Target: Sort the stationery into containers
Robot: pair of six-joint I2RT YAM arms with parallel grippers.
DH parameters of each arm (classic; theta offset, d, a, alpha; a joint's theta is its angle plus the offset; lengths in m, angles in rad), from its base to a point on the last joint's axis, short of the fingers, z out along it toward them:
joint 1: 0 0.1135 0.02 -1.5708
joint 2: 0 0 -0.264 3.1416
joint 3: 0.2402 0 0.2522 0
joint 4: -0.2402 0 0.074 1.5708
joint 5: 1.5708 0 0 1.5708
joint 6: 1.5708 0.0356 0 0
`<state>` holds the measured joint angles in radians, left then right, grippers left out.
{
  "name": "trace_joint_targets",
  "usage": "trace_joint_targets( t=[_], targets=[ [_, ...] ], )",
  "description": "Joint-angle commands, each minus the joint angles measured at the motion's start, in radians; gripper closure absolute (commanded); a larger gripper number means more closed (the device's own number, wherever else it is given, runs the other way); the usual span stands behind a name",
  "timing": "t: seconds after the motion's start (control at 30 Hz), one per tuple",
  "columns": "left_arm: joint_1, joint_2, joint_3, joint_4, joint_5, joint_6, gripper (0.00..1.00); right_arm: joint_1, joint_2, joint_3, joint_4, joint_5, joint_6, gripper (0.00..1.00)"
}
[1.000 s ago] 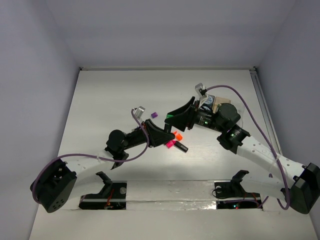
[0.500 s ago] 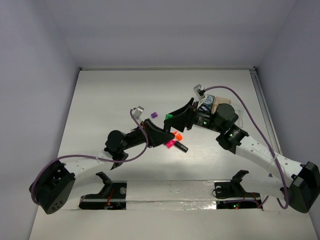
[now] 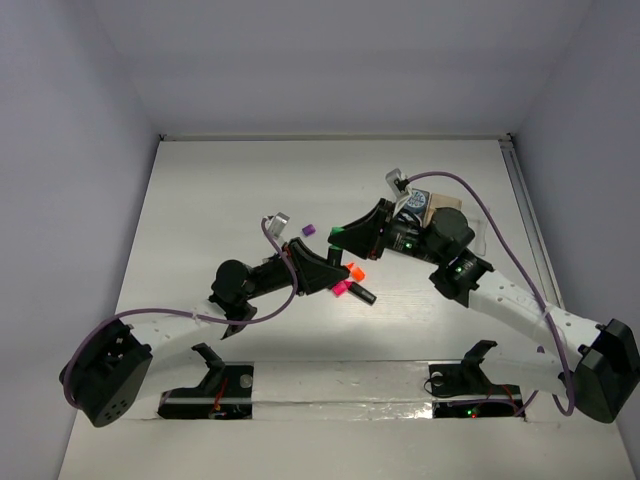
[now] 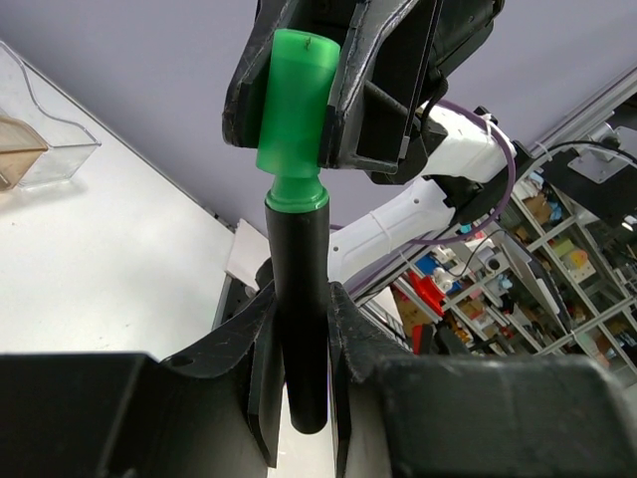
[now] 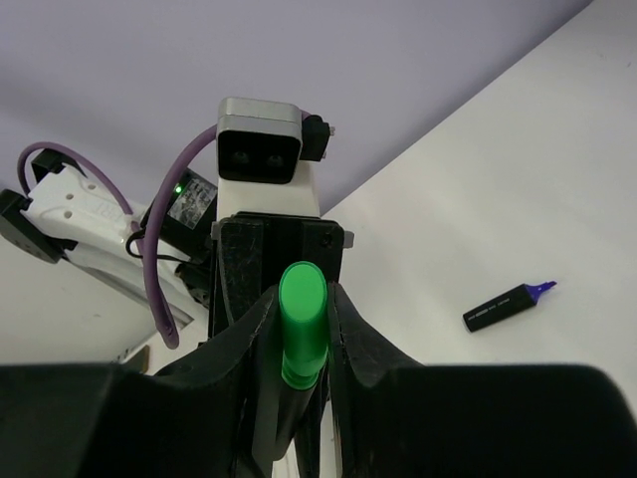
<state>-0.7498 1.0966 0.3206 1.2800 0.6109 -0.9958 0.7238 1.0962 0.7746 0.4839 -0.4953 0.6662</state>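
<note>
A highlighter with a black body [image 4: 302, 299] and a green cap [image 4: 296, 100] is held between both grippers above the middle of the table. My left gripper [image 4: 302, 334] is shut on the black body. My right gripper [image 5: 303, 324] is shut on the green cap [image 5: 303, 314], its fingers [image 4: 383, 90] pressed against both sides. In the top view the two grippers meet, the left one [image 3: 318, 268] below and the right one [image 3: 345, 236] above it. The clear box [image 3: 428, 206] lies behind the right wrist, mostly hidden.
On the table under the grippers lie an orange cap [image 3: 352, 270], a pink cap, a black marker and a small purple cap [image 3: 308, 229]. An uncapped black marker with a purple tip [image 5: 508, 306] lies on the white table. The clear box's corner [image 4: 45, 139] shows at far left.
The right gripper's jaws have closed from about half open onto the green cap. The left gripper keeps its hold on the black body and has hardly moved.
</note>
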Motion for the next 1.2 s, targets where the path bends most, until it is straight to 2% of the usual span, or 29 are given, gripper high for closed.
trace_joint_targets(
  t=[0.0,0.07,0.23,0.83,1.17],
  targets=[
    [0.006,-0.014,0.021,0.417,0.021,0.011,1.00,0.000,-0.009,0.003,0.050,-0.029,-0.016,0.95],
    [0.006,-0.021,0.026,0.385,0.016,0.028,1.00,0.000,-0.007,0.011,0.027,-0.031,-0.025,0.99],
    [0.006,-0.046,0.031,0.355,0.021,0.046,1.00,0.000,-0.024,0.009,0.021,-0.023,-0.031,1.00],
    [0.044,-0.011,0.052,0.489,0.044,-0.049,1.00,0.000,0.008,-0.029,0.202,-0.189,0.058,0.99],
    [0.044,0.013,0.081,0.489,0.043,-0.046,1.00,0.000,-0.036,-0.044,0.171,-0.148,0.041,0.98]
  ],
)
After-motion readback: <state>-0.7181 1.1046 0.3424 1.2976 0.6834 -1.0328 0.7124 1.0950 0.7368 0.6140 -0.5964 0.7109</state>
